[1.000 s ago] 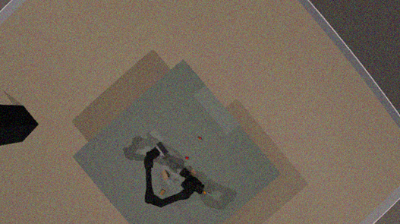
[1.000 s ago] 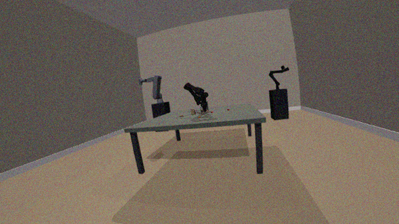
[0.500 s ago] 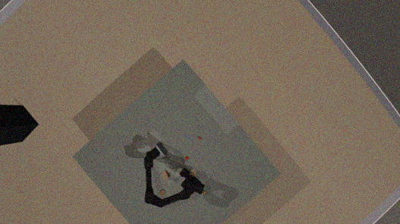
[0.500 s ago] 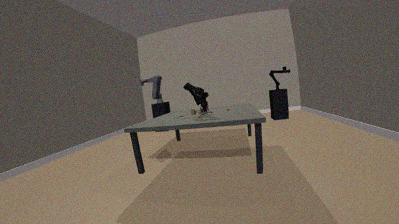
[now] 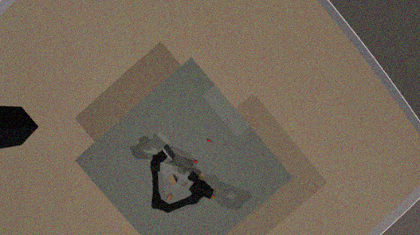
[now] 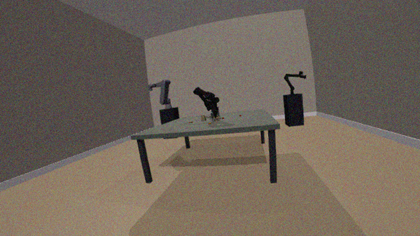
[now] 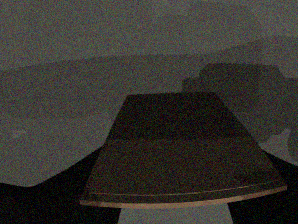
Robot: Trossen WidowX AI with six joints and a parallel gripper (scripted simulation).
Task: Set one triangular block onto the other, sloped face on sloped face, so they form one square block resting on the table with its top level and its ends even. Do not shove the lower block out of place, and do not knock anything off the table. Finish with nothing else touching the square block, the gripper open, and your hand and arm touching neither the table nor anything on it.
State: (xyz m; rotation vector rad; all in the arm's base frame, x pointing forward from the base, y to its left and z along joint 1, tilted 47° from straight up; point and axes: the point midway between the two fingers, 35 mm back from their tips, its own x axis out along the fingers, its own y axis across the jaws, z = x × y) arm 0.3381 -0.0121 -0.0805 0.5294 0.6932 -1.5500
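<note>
My gripper (image 6: 215,116) (image 7: 172,139) is shut on a triangular block (image 7: 182,117). In the wrist view the block shows as a wide brown face with a thin lighter edge at the bottom, between the black fingers. In the top view the hand covers it. Its height over the table is too small to tell. A tan block (image 5: 173,179) (image 6: 203,118), which looks like the other triangular block, stands on the table apart from the hand. Its slope is too small to make out.
Small orange pieces (image 5: 170,196) (image 6: 191,122) and red pieces (image 5: 195,161) (image 5: 209,140) (image 6: 240,115) lie on the table (image 5: 189,80) (image 6: 255,121). Another orange piece (image 5: 213,197) lies beside the hand. Other arms on pedestals stand beyond the table.
</note>
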